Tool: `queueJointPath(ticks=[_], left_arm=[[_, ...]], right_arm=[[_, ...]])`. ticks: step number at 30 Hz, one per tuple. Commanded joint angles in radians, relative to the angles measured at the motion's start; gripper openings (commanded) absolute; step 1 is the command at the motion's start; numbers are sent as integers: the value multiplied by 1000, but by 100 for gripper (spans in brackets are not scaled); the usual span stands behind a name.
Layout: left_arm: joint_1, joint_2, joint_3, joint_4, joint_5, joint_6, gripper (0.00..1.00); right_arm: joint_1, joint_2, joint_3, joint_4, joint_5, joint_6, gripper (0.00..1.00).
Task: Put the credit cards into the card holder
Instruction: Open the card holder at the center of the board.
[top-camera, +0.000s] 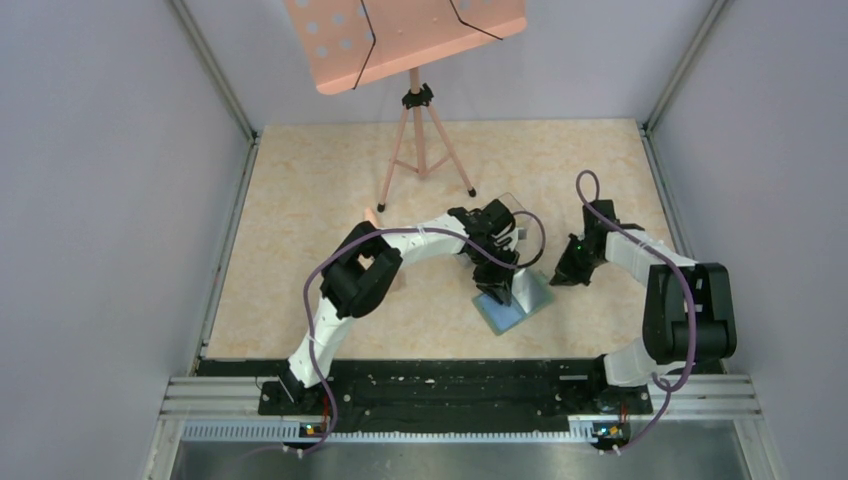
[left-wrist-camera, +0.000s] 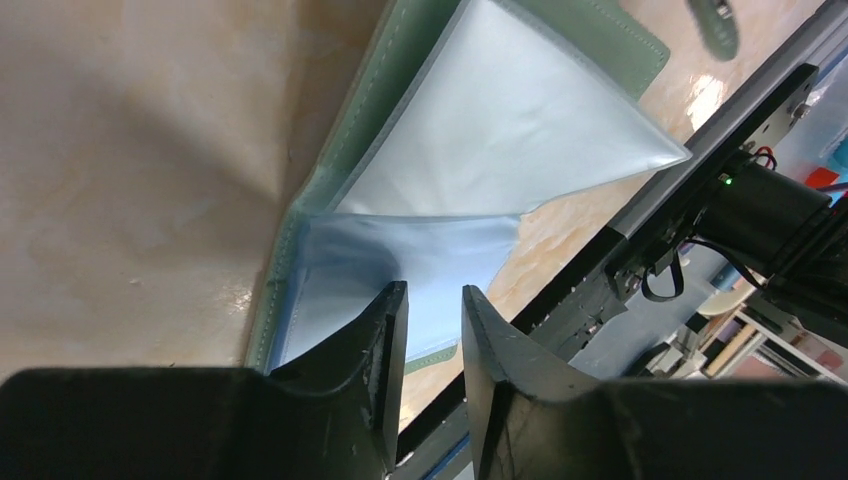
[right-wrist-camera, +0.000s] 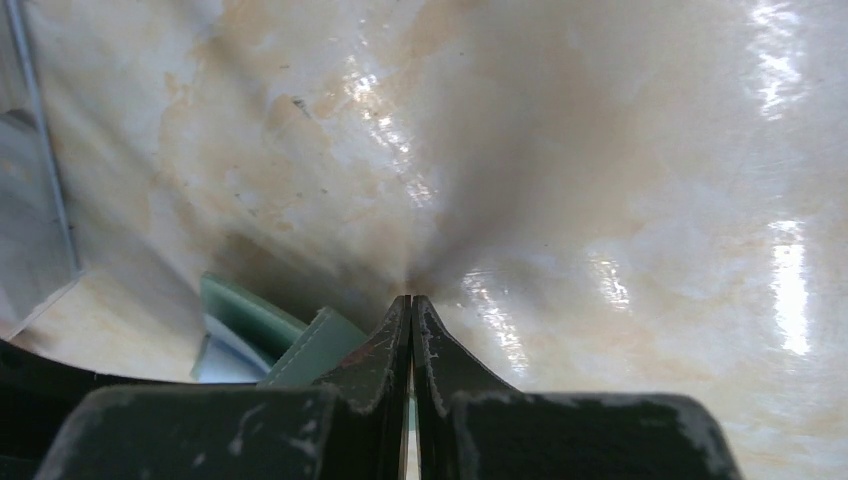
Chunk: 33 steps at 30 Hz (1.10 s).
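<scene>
The card holder (top-camera: 527, 303) lies open on the table, a sage-green wallet (left-wrist-camera: 345, 135) with a pale blue sleeve (left-wrist-camera: 400, 250) flat and a whitish sleeve (left-wrist-camera: 510, 120) lifted above it. My left gripper (top-camera: 497, 288) hangs over it, and its jaws (left-wrist-camera: 435, 292) stand a little apart with nothing between them. My right gripper (top-camera: 558, 278) is shut, tips (right-wrist-camera: 411, 298) down at the table beside the holder's green cover (right-wrist-camera: 312, 350). One long pinkish-orange object lies on the table, partly hidden under the left arm.
A pink music stand on a tripod (top-camera: 420, 140) stands at the back. A clear box (top-camera: 512, 208) shows partly behind the left wrist. The black front rail (left-wrist-camera: 650, 230) runs close to the wallet.
</scene>
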<state>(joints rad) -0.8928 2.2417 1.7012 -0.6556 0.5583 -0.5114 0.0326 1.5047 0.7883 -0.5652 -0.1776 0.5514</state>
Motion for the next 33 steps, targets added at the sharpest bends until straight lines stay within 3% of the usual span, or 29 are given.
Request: queueJointPath(ticks=[1, 5, 17, 25, 33], left_arm=[[-5, -40, 65, -2, -52, 63, 34], [0, -69, 101, 1, -73, 78, 38], [3, 6, 167, -56, -50, 93, 37], [3, 34, 171, -92, -29, 101, 37], [3, 69, 180, -115, -16, 115, 35]], right_arm=[[-28, -29, 36, 37, -138, 26, 0], [-28, -98, 55, -27, -153, 3, 0], [-28, -258, 47, -233, -184, -64, 0], [-28, -104, 17, -92, -356, -40, 0], [-28, -19, 73, 20, -258, 9, 0]])
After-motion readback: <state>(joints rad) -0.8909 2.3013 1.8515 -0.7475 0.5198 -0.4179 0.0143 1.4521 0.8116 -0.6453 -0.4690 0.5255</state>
